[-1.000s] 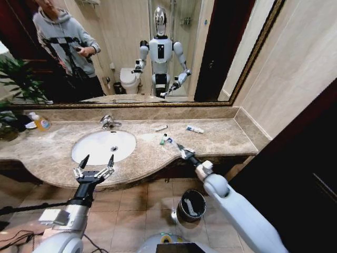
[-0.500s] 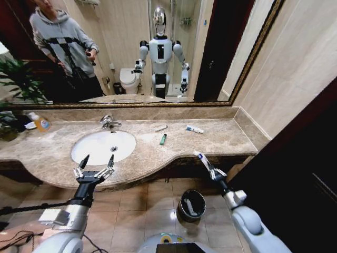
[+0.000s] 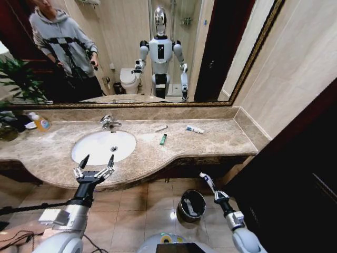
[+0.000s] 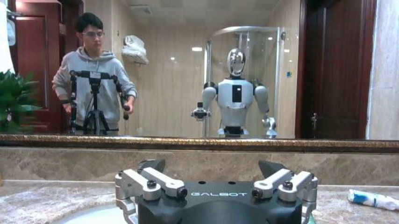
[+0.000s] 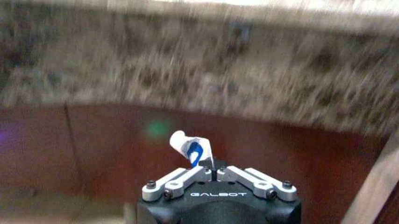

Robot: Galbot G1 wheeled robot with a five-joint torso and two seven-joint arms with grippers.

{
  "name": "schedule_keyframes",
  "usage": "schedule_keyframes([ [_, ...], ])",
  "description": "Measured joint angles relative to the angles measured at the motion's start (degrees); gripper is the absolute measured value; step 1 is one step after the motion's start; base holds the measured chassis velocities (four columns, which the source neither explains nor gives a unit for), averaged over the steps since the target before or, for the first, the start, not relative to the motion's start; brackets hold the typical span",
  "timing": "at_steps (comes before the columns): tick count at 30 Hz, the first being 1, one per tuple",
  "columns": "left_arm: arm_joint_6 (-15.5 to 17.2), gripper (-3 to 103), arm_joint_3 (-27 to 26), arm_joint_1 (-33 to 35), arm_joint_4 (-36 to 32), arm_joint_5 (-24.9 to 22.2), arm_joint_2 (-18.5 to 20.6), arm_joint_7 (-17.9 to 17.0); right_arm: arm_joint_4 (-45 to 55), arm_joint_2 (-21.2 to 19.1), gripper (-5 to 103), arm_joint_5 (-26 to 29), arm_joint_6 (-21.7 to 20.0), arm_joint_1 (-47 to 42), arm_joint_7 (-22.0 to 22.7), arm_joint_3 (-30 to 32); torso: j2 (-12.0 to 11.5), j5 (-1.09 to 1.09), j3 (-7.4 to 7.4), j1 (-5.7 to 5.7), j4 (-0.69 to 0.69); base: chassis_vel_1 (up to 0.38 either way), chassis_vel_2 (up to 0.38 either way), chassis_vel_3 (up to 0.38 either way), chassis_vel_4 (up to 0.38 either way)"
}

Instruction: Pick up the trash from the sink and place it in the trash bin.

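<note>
The white oval sink (image 3: pixel 95 150) is set in the marble counter. A green tube (image 3: pixel 163 139), a small white tube (image 3: pixel 161 127) and a white-and-blue tube (image 3: pixel 194 128) lie on the counter to its right; the last one also shows in the left wrist view as the white-and-blue tube (image 4: pixel 373 199). My right gripper (image 3: pixel 213 191) hangs below the counter edge, just right of and above the black trash bin (image 3: pixel 200 196). It is shut on a white tube (image 3: pixel 204 179) with a blue mark, seen close as the held tube (image 5: pixel 190 147) in the right gripper (image 5: pixel 214 170). My left gripper (image 3: pixel 95 173) stands open at the counter's front edge before the sink.
A chrome faucet (image 3: pixel 109 122) stands behind the basin, and an orange-yellow soap bottle (image 3: pixel 41 123) sits far left by a plant. The bin holds a white piece (image 3: pixel 188 207). A dark wall panel (image 3: pixel 295 174) closes off the right side. Tiled floor lies below.
My right arm has swung down from the counter edge to just right of and above the bin, still gripping the white tube. The left arm has stayed put.
</note>
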Motion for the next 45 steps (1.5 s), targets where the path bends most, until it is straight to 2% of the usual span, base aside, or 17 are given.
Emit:
schedule_keyframes([
  [3,0.00,100,0.00,0.00,0.00,0.00,0.00,0.00,-4.63,0.97,0,-1.85,-0.80,1.73,-0.57,-1.63,-0.01,0.01,0.00,0.00,0.00,0.000,0.000,0.000,0.000],
  [7,0.00,100,0.00,0.00,0.00,0.00,0.00,0.00,-9.10,2.09,0,-6.14,-4.05,3.95,-2.19,-3.39,-0.01,0.01,0.00,0.00,0.00,0.000,0.000,0.000,0.000],
  [11,0.00,100,0.00,0.00,0.00,0.00,0.00,0.00,-16.76,4.68,0,-15.36,-7.07,9.27,-3.31,-5.07,-0.01,0.01,0.00,0.00,0.00,0.000,0.000,0.000,0.000],
  [14,0.00,100,0.00,0.00,0.00,0.00,0.00,0.00,-21.33,6.28,0,-18.54,-8.26,12.55,-3.24,-5.60,-0.01,-0.01,0.00,0.00,0.00,0.000,0.000,0.000,0.000],
  [24,0.00,100,0.00,0.00,0.00,0.00,0.00,0.00,-43.09,13.25,0,-28.84,-7.33,26.45,-0.86,-3.99,-0.01,0.00,0.01,0.00,0.01,0.000,0.000,0.000,0.000],
  [28,0.00,100,0.00,0.00,0.00,0.00,0.00,0.00,-50.16,14.58,0,-29.81,-8.01,29.84,-0.28,-3.29,-0.01,0.00,0.01,0.00,0.00,0.000,0.000,0.000,0.000],
  [32,0.00,100,0.00,0.00,0.00,0.00,0.00,0.00,-53.08,14.83,0,-29.80,-8.86,31.38,-0.01,-3.18,-0.01,0.00,0.01,0.00,0.00,0.000,0.000,0.000,0.000],
  [38,0.00,100,0.00,0.00,0.00,0.00,0.00,0.00,-53.27,14.72,0,-29.73,-9.62,31.76,0.75,-3.33,-0.01,0.00,0.00,0.00,0.00,0.000,0.000,0.000,0.000],
  [39,0.00,100,0.00,0.00,0.00,0.00,0.00,0.00,-53.24,14.68,-3,-29.73,-9.81,31.76,1.00,-3.38,-0.01,0.00,0.01,0.00,0.00,0.000,0.000,0.000,0.000],
  [41,0.00,100,0.00,0.00,0.00,0.00,0.00,0.00,-52.83,14.68,7,-29.69,-10.58,31.61,1.64,-3.47,-0.01,0.00,0.00,0.00,0.00,0.000,0.000,0.000,0.000],
  [43,0.00,100,0.00,0.00,0.00,0.00,0.00,0.00,-52.64,14.68,7,-29.65,-10.77,31.49,1.72,-3.49,-0.01,0.00,0.00,0.00,0.00,0.000,0.000,0.000,0.000],
  [45,0.00,100,0.00,0.00,0.00,0.00,0.00,0.00,-52.41,14.68,17,-29.57,-10.98,31.32,1.76,-3.50,-0.01,0.01,0.01,0.00,0.00,0.000,0.000,0.000,0.000],
])
